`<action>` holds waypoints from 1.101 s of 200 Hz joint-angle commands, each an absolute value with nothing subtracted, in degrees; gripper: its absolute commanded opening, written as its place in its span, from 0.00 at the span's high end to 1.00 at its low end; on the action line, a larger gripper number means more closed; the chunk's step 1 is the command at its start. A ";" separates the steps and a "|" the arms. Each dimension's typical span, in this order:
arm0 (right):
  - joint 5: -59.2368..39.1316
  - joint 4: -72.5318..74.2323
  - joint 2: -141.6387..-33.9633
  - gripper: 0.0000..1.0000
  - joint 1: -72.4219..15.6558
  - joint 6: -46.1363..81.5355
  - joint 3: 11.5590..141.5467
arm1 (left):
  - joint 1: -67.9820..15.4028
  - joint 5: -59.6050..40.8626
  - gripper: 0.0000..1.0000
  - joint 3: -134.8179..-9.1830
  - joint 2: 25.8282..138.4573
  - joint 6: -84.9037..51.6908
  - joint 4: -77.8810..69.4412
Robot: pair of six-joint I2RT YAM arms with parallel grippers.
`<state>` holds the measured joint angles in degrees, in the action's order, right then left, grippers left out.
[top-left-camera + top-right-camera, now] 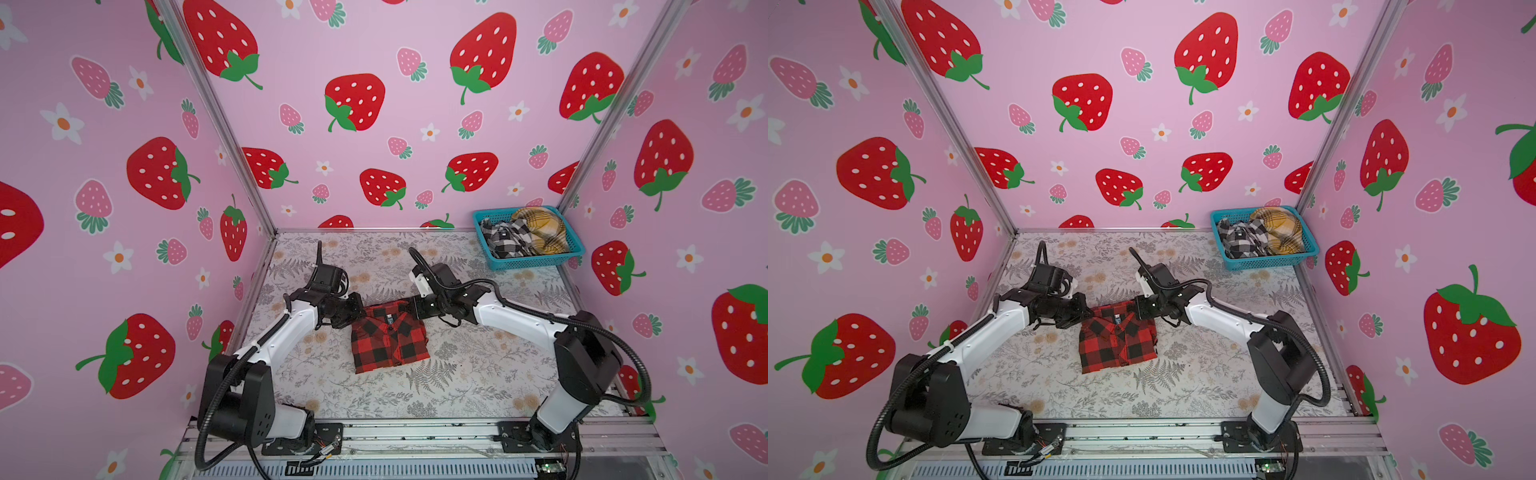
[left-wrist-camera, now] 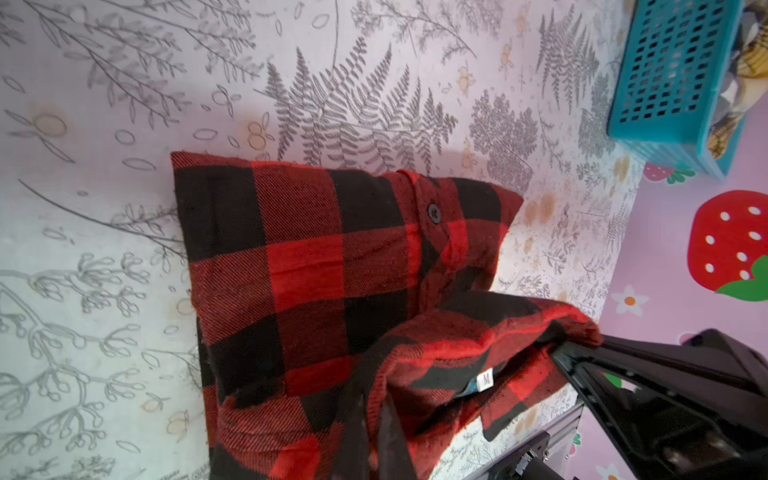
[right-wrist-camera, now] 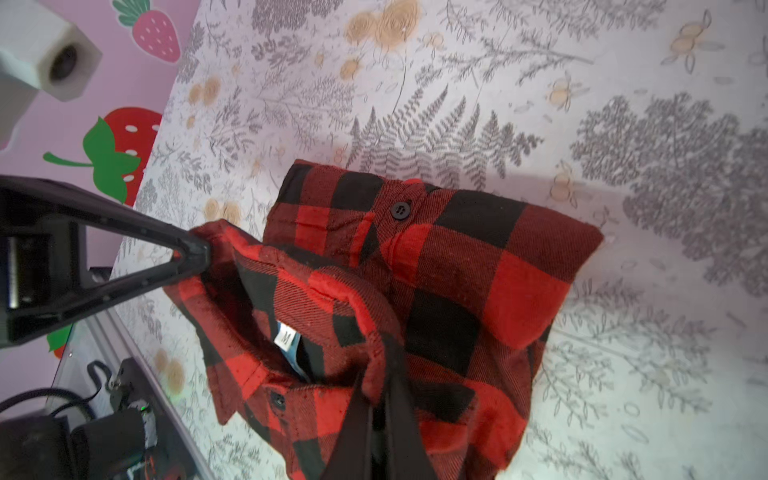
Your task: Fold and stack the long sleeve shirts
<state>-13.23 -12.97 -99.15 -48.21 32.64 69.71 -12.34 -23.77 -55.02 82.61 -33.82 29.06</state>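
Observation:
The red-and-black shirt [image 1: 388,343] [image 1: 1119,343] lies folded into a small rectangle mid-table, collar end toward the back. My left gripper [image 1: 360,312] [image 1: 1089,314] is shut on the collar end's left corner. My right gripper [image 1: 415,308] [image 1: 1139,309] is shut on its right corner. In the left wrist view the shirt [image 2: 299,270] bunches up at my left gripper [image 2: 374,401]. The right wrist view shows the fabric [image 3: 457,282] pinched in my right gripper [image 3: 380,374]. A black-and-white shirt [image 1: 505,241] and a mustard-yellow one [image 1: 540,230] lie crumpled in the basket.
The teal mesh basket [image 1: 536,262] [image 1: 1266,262] sits in the back right corner of the floral table. Strawberry-print walls close in the left, back and right sides. A metal rail with both arm bases runs along the front edge.

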 commanded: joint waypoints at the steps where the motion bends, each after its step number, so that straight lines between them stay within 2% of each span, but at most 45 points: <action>1: -9.76 -14.95 -106.77 0.97 -47.62 30.52 72.97 | -10.88 -20.90 1.00 -56.69 91.06 -32.80 25.92; 30: -9.30 -15.58 -113.71 0.99 -45.65 30.40 78.88 | -10.63 -17.38 1.00 -58.98 97.20 -33.85 23.12; 60: -8.60 -17.05 -116.27 0.96 -45.11 29.93 85.06 | -9.93 -13.84 1.00 -59.48 96.73 -36.36 21.38; 93: -7.05 -18.40 -117.08 0.96 -44.63 30.56 87.91 | -9.67 -15.41 1.00 -61.78 97.16 -37.11 20.82; 106: -6.77 -18.05 -116.75 0.92 -44.61 30.95 87.35 | -9.71 -16.19 0.95 -62.84 97.96 -37.02 20.96; 108: -6.83 -17.96 -116.73 0.91 -44.57 31.05 87.29 | -9.70 -16.24 0.91 -62.97 98.10 -36.96 21.08; 120: -7.38 -18.37 -117.34 0.71 -44.57 30.98 87.56 | -9.67 -16.66 0.75 -64.44 99.58 -36.35 22.08; 127: -7.16 -18.72 -117.63 0.59 -44.60 30.78 87.95 | -9.67 -16.28 0.70 -65.60 100.81 -35.79 23.53; 136: -6.80 -20.23 -117.49 0.53 -44.58 30.18 88.15 | -9.52 -15.53 0.66 -66.82 102.03 -35.48 25.65; 159: -4.54 -21.31 -113.60 0.49 -44.82 28.57 86.04 | -8.97 -15.35 0.56 -66.35 99.62 -37.16 27.54; 167: -3.45 -21.46 -111.40 0.49 -44.82 28.23 84.36 | -9.00 -14.72 0.52 -65.73 97.22 -37.60 28.45; 175: -2.62 -21.36 -109.15 0.44 -44.84 28.04 82.33 | -9.05 -14.31 0.48 -64.89 94.70 -37.95 29.45; 193: -2.22 -20.83 -104.06 0.44 -44.91 28.02 77.31 | -9.85 -13.56 0.42 -62.18 88.65 -38.78 31.73; 208: -3.24 -19.63 -100.15 0.46 -45.05 28.77 73.01 | -11.40 -13.15 0.41 -59.43 84.50 -39.39 33.74; 220: -4.75 -17.71 -97.54 0.51 -45.33 29.83 69.75 | -13.19 -13.91 0.48 -56.53 81.99 -40.34 33.84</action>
